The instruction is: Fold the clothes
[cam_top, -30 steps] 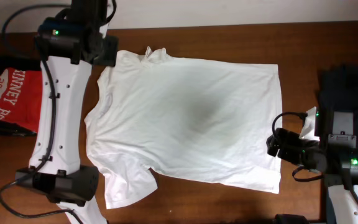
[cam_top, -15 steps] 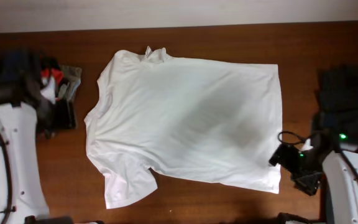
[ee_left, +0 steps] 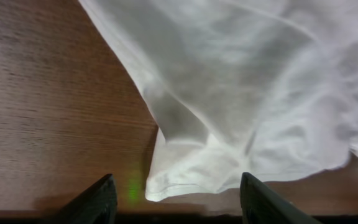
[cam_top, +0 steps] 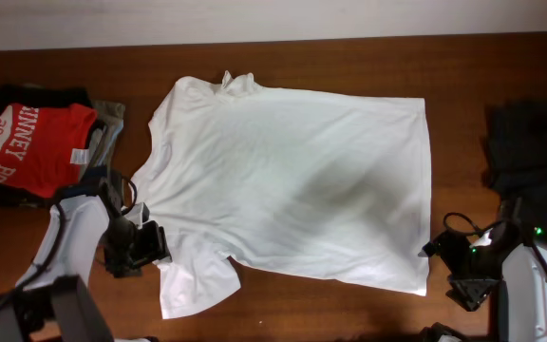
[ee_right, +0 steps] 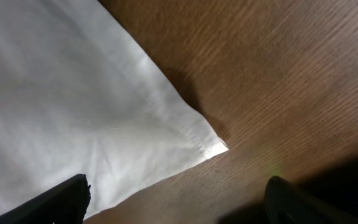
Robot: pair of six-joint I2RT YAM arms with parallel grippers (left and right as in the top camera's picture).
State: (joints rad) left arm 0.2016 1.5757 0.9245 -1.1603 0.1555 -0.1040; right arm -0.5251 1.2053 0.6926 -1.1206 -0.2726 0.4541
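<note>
Both arms are in closer than a second ago. We see the thin white shirt (cam_top: 292, 180) flat on the wood-grain table (cam_top: 349, 57). The left gripper (ee_left: 177, 178) is spread over its crumpled sleeve and the right gripper (ee_right: 178, 183) is spread at its stitched hem corner, both empty.

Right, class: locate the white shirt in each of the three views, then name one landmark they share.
Overhead: white shirt spread flat, centre of picture.
Left wrist: shirt fills upper right, sleeve end at bottom centre.
Right wrist: shirt covers left half, hem corner pointing right.
Shared landmark: the brown wooden table beneath it.
</note>
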